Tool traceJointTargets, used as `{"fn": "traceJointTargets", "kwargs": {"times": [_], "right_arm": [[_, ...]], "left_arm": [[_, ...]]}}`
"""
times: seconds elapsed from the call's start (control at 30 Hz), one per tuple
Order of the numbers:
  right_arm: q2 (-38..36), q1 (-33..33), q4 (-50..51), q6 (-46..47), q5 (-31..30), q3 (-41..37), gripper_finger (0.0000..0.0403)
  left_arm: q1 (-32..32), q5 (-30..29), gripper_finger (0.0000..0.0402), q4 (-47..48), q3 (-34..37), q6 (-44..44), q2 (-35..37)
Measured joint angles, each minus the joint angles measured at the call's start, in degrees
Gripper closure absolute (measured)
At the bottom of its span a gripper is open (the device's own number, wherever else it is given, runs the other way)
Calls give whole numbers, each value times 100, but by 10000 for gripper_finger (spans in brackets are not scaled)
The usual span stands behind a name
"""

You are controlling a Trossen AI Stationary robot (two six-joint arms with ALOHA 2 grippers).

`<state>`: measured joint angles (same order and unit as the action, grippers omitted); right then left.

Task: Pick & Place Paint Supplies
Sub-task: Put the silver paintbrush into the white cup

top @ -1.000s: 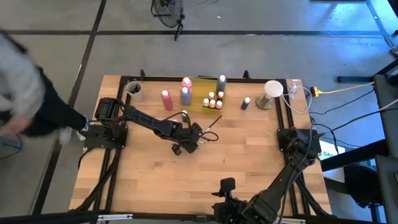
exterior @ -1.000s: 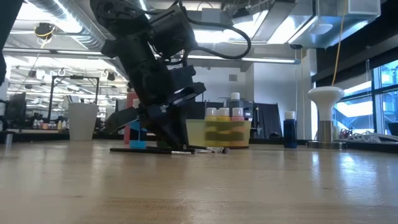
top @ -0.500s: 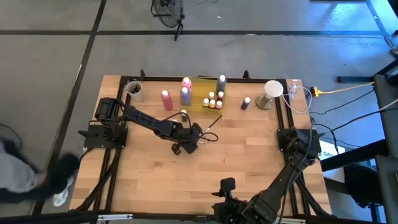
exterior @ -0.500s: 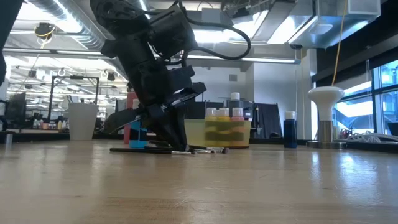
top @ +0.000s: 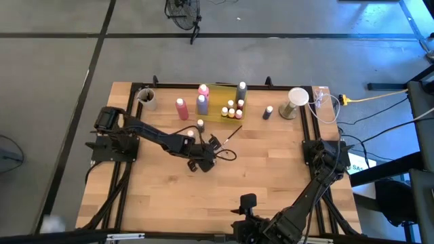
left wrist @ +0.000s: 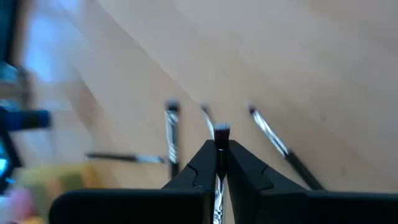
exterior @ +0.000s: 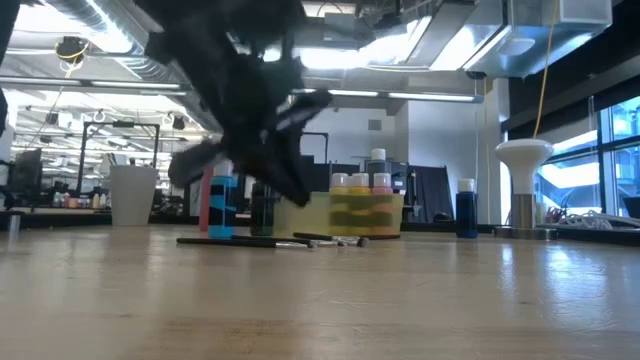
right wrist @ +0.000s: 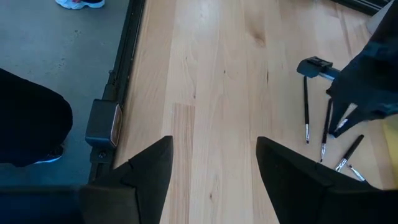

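Note:
My left gripper (left wrist: 219, 158) is shut on a thin dark brush (left wrist: 222, 132) above the middle of the table (top: 163, 190); in the low view this arm (exterior: 250, 110) is a blur above the wood. Four more brushes (left wrist: 172, 127) (left wrist: 207, 117) (left wrist: 268, 134) lie flat on the table below it. Tall pink (top: 181, 108), purple (top: 202, 104) and grey (top: 242, 91) bottles stand at the far side. Small white-capped bottles (top: 232, 108) stand in the yellow tray. My right gripper (right wrist: 214, 180) hangs open over the table's near part. My left gripper pinches the brush between its two fingers close to its pale-tipped end (left wrist: 222, 130), which sticks out just past the fingertips. The shaft runs back along the gap between the fingers. The fingers slant down from the table's left side. The rest of the brush is hidden by the gripper.
Two small bottles stand near the left arm, and a dark blue bottle (top: 268, 112) is right of the tray. Pale cups stand at the far left (top: 146, 98) and far right (top: 297, 102). Bare wood stretches toward the near edge.
My left gripper has risen from the table, where its fingers stood among the brushes, and has swung slightly toward the near edge. It moves fast enough to blur in the low view. The other brushes stay flat on the wood.

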<state>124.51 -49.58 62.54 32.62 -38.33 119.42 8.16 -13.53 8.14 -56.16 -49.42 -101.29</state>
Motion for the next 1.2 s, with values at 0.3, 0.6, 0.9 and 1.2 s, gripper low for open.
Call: {"fn": "traceJointTargets", "kwargs": {"times": [0.3, 0.6, 0.9, 1.2], "right_arm": [[0, -1, -15, 44, 2, 0, 169], [0, -28, 8, 301, 24, 0, 169], [2, -131, -88, 420, 105, 0, 169], [2, -133, -159, 466, -2, -2, 169]], "left_arm": [[408, 962, 387, -967, -16, 471, 958], [494, 718, 387, -1133, 203, 1546, 2625], [772, -1434, 387, -1894, 1415, 2171, 4293], [1188, -3822, 387, -3893, 3008, 2145, 6033]]}}
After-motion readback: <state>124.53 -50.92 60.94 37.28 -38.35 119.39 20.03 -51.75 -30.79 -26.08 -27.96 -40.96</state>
